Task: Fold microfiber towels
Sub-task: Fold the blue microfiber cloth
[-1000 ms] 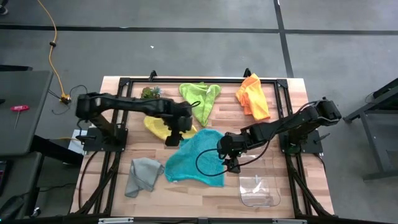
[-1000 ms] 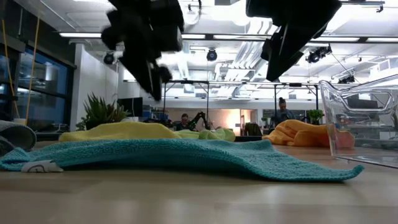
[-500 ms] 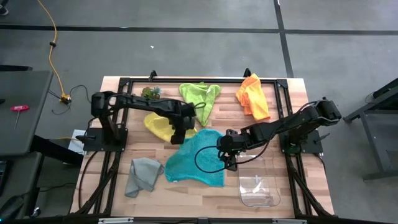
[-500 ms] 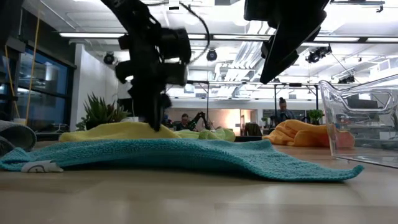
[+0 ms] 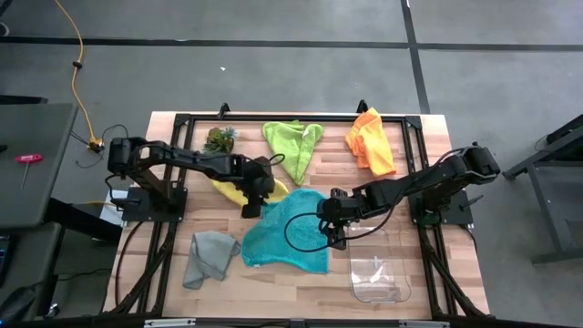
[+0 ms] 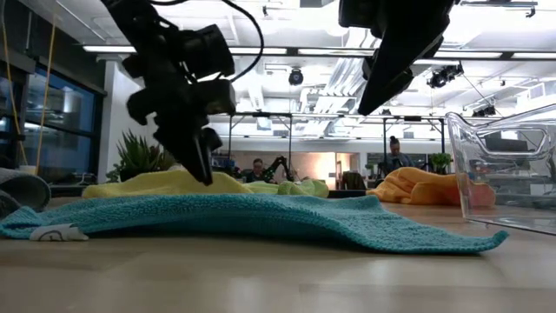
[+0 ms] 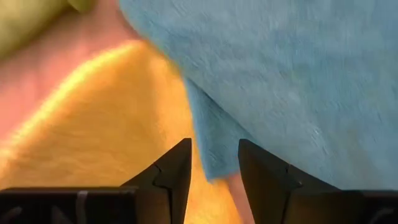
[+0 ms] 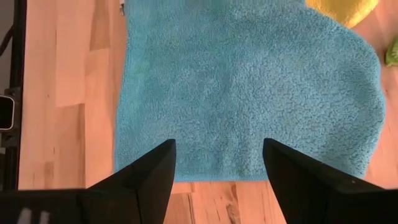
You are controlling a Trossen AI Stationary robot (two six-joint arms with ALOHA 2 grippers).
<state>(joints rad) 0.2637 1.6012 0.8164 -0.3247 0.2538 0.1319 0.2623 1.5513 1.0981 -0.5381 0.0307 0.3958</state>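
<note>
now, left gripper [image 5: 252, 202]: hovering low at the seam where the yellow towel [image 5: 230, 187] meets the teal towel [image 5: 288, 232]; fingers [image 7: 175, 175] standing a little apart, clamping nothing.
right gripper [image 5: 333, 235]: hanging over the teal towel's right edge; fingers [image 8: 144, 180] spread wide, holding nothing.
teal towel: lying flat mid-table, overlapping a corner of the yellow one.
yellow towel: lying just left of the teal, partly hiding under the left arm.
lime green towel [image 5: 293, 142]: sitting bunched at the table's far side, centre.
orange towel [image 5: 371, 140]: lying crumpled near the far right corner.
grey towel [image 5: 210, 256]: resting crumpled near the front left, apart from the teal.
clear bin [image 5: 379, 277]: standing at the front right, beside the teal towel.
plant clump [image 5: 219, 138]: sitting left of the lime green towel.
</note>
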